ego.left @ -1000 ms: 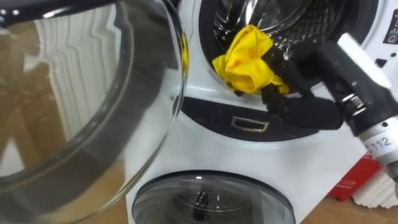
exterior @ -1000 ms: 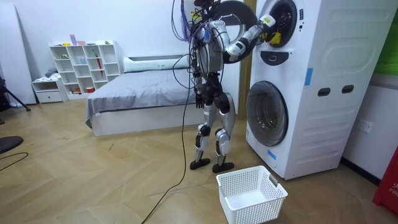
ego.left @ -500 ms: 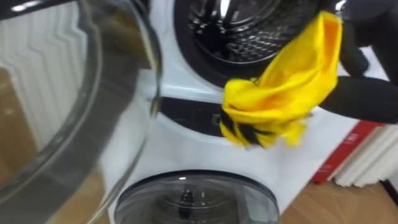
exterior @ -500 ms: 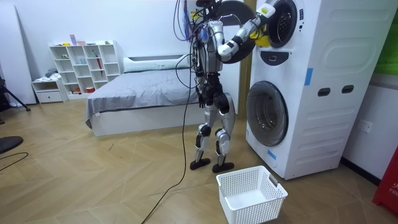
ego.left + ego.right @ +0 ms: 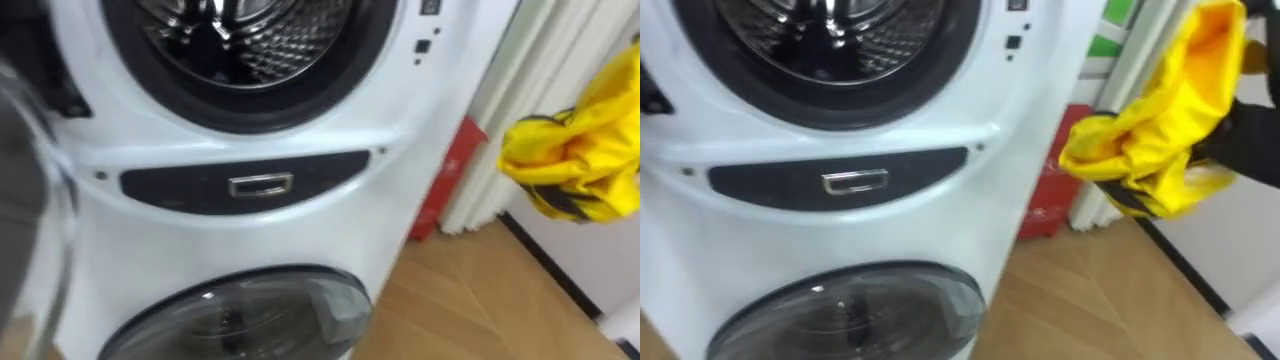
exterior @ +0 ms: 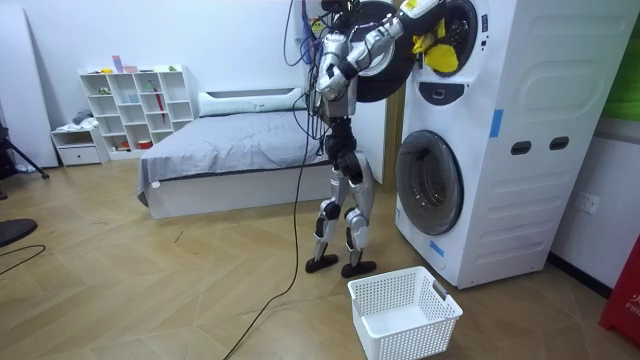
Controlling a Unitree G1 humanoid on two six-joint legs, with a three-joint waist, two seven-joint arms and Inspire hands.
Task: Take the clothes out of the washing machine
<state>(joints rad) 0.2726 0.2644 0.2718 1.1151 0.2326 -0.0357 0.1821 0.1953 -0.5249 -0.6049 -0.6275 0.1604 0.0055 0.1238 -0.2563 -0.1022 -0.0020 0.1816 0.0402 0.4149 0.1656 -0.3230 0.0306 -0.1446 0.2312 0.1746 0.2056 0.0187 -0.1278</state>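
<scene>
A yellow cloth [image 5: 1160, 130] with a dark trim hangs bunched in the air, to the right of the upper washing machine's open drum [image 5: 830, 40] and clear of its rim. My right hand [image 5: 1255, 150] is shut on the cloth at the right edge of the right eye view; only part of the dark hand shows. In the room view I stand in front of the stacked machines with my right arm raised, and the yellow cloth [image 6: 440, 55] dangles in front of the upper drum opening. The drum's metal inside looks bare where I can see it.
The upper machine's round door [image 6: 375, 50] stands open towards my left. Below is a second machine with a shut glass door [image 5: 240, 320]. A white basket [image 6: 400, 340] sits on the wooden floor by my feet. A red object [image 5: 445, 180] leans beside the machines.
My right hand has drawn the yellow cloth out of the drum's mouth and lifted it up and to the right. The eye views have swung right, so the open door has slid off to the left.
</scene>
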